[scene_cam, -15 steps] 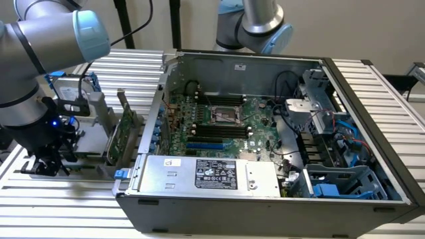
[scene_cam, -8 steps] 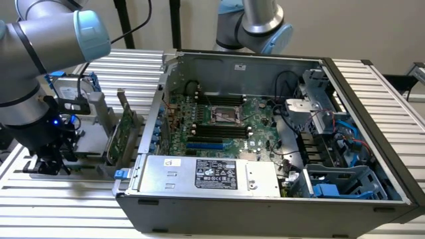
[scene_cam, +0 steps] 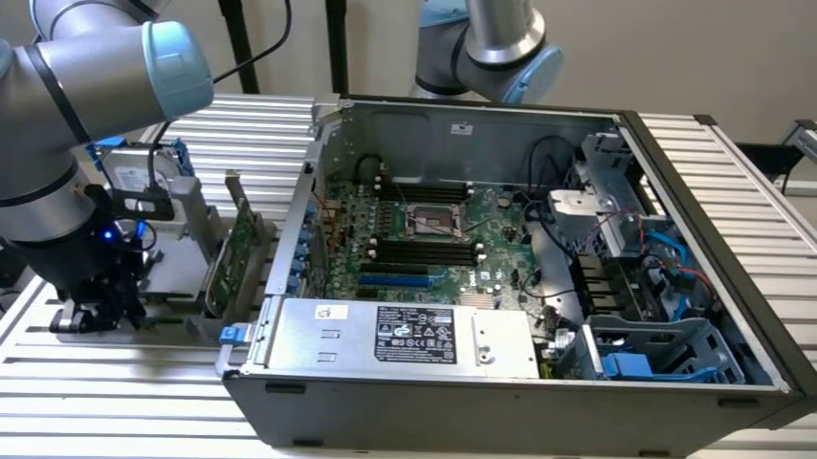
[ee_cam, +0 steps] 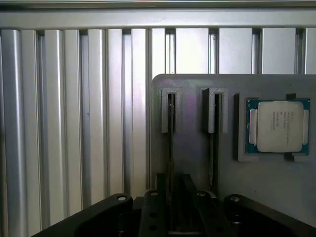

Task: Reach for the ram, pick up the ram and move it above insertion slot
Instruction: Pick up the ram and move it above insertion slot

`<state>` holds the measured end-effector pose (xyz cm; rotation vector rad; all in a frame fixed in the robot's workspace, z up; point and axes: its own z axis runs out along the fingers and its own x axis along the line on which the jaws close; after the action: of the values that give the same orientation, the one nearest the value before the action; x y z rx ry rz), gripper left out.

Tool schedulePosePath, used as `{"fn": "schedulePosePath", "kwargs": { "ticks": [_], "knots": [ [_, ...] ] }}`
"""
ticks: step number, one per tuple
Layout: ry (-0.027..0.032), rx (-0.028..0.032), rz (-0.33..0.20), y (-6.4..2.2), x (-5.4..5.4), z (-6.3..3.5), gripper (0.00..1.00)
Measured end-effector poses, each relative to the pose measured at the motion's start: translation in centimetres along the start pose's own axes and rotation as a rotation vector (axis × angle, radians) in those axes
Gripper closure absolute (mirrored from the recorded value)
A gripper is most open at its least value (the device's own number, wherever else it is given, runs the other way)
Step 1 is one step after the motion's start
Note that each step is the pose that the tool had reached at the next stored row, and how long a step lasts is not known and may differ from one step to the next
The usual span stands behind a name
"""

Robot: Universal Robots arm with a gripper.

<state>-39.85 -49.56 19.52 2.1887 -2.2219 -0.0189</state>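
Closest to us is the black gripper (ee_cam: pixel 173 197). Its fingers (ee_cam: pixel 155 212) stand apart, one on each side of the ram (ee_cam: pixel 171 143), with a small gap visible. We see the ram only from its edge: a long, very thin dark strip that sits in a narrow slot of the grey holder (ee_cam: pixel 192 168). Its colour we cannot tell from this side. A second thin stick (ee_cam: pixel 215 143) sits in the neighbouring slot, and a processor chip (ee_cam: pixel 279 126) lies in a square pocket beside that. The arm (scene_cam: pixel 52 143) is at the exterior view's left, bent at the elbow, with its wrist pointing straight down. So the gripper is low over the holder, on the ribbed metal table (scene_cam: pixel 115 382), beside the open computer case (scene_cam: pixel 511 382).
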Motion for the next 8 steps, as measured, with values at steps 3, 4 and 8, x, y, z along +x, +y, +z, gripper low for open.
{"fn": "schedulePosePath", "kwargs": {
  "ticks": [3, 4, 8],
  "knots": [
    [0.0, -0.0009, 0.0, -0.01, 0.0, 0.0, 0.82],
    [0.0, -0.001, 0.0, -0.01, 0.0, 0.0, 0.82],
    [0.0, -0.001, 0.0, -0.01, 0.0, 0.0, 0.86]
  ]
}}
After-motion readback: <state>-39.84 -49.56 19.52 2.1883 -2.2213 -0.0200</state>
